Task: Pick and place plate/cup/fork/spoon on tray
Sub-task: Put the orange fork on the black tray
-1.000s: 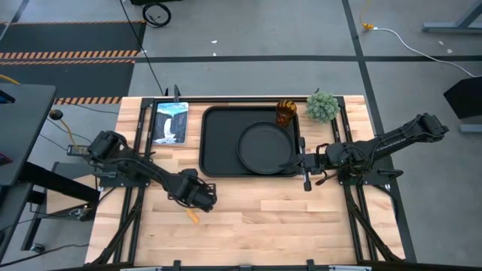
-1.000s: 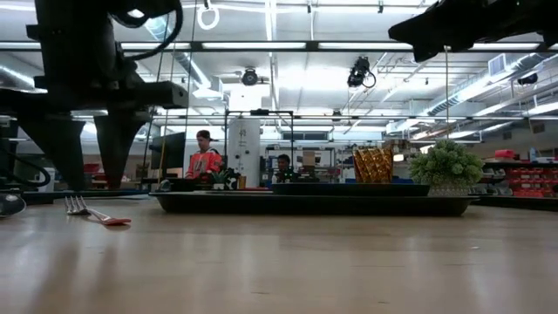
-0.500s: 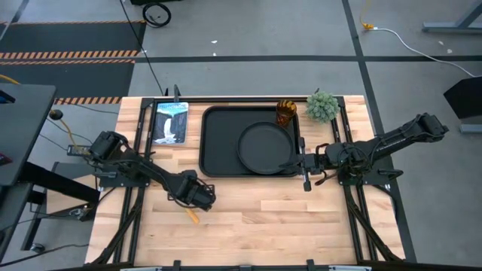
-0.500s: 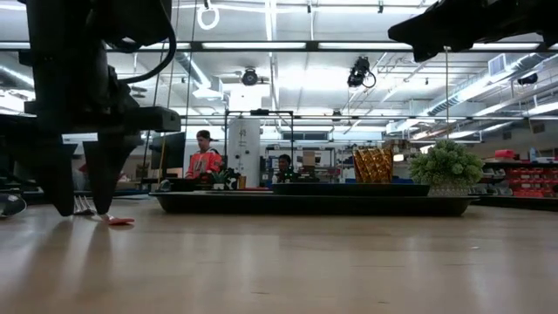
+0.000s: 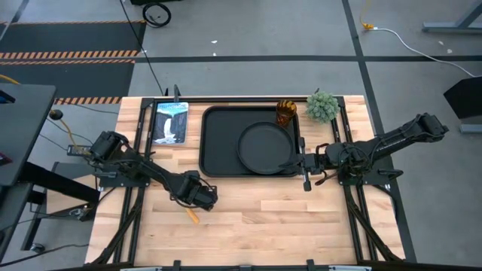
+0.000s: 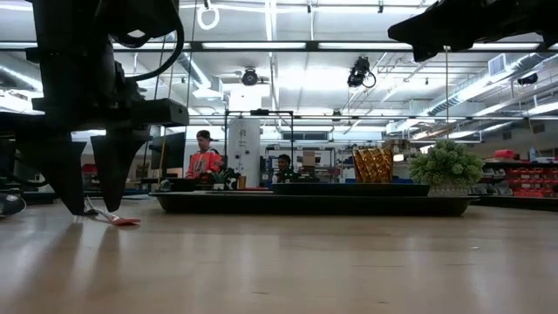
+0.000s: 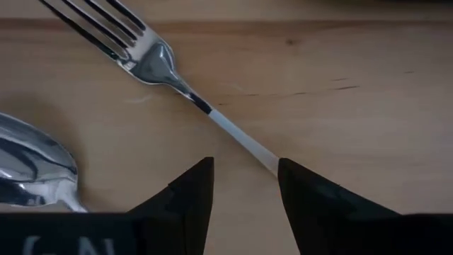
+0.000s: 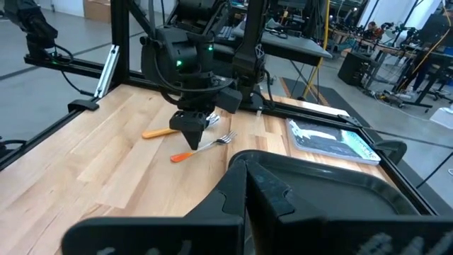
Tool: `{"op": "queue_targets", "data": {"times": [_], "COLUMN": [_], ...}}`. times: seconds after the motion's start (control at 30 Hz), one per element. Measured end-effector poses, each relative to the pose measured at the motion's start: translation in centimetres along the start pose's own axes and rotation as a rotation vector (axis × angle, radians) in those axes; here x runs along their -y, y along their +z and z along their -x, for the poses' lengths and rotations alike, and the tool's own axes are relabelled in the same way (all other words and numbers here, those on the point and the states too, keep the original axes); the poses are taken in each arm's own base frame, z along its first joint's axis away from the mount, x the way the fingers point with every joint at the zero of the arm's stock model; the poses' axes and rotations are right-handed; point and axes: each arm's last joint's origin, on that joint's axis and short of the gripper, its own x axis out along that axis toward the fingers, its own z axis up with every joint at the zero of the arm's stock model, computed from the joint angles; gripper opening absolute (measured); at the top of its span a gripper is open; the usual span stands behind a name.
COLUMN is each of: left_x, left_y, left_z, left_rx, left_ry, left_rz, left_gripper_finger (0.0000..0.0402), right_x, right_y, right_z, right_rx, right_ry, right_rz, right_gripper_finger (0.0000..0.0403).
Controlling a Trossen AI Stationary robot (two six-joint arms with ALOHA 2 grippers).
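Left pincer now low over the fork, lower than a second ago; fingers narrowly parted, straddling the thin neck, nothing gripped yet. Judged: the grasp is about to close.

Fork: shiny steel tines, slim neck, orange handle. Spoon just beside it, polished oval bowl. Both on the pale wood desk, at 7 o'clock of the tray.

Tray: black, rounded corners, raised rim. Round matte plate lies in it; ribbed amber cup at its 1 o'clock corner.

Right pincer unmoved at the tray's 4 o'clock edge; it is shut.
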Motion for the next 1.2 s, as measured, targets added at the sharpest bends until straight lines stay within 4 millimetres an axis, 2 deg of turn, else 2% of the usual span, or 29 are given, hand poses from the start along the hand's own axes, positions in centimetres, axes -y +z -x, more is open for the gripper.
{"op": "queue_targets", "data": {"times": [0.23, 0.63, 1.03, 1.2], "left_x": [0.1, 0.6, 0.8, 0.7], "left_y": [0.2, 1.7, 1.7, 1.7], "left_z": [0.0, -0.6, -1.3, -1.3], "left_rx": [0.002, -0.004, -0.032, -0.055], "left_ry": [-0.001, 0.029, 0.058, 0.062], "left_rz": [0.032, 0.030, -0.063, -0.178], "left_gripper_finger": [0.0167, 0.0167, 0.0141, 0.0121], "right_x": [0.0, 0.0, 0.0, 0.0], "right_y": [0.0, 0.0, 0.0, 0.0], "right_z": [0.0, 0.0, 0.0, 0.0], "right_rx": [0.001, -0.001, 0.000, 0.000], "right_ry": [0.000, 0.000, 0.001, 0.001], "right_rz": [0.000, 0.000, 0.001, 0.001], "right_gripper_finger": [0.0009, 0.0009, 0.0009, 0.0009]}}
